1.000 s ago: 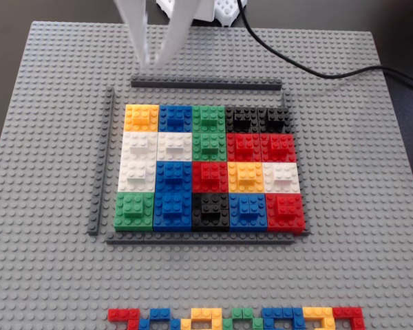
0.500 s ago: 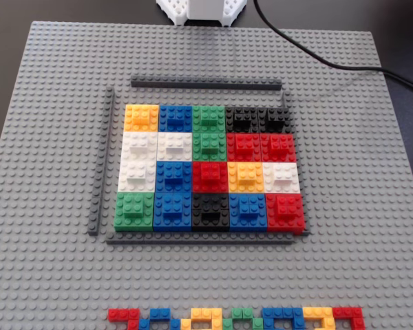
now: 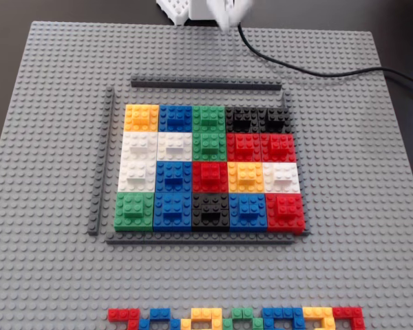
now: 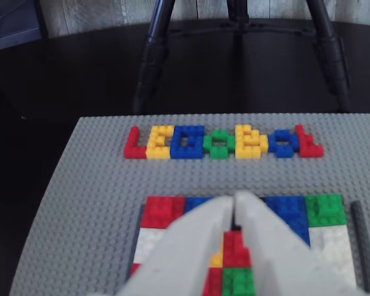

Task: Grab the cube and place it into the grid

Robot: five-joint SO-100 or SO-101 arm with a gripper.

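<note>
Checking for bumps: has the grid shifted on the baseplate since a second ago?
No. The grid sits in the same place against the dark grey strips in the fixed view.

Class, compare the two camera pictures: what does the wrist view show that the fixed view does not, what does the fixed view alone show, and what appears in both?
Only the wrist view shows the gripper with fingertips closed together and empty, plus dark tripod legs beyond the baseplate. Only the fixed view shows the whole grid, including its top-left yellow cube, and a black cable. Both show the grey baseplate, part of the grid and the multicoloured brick strip.
</note>
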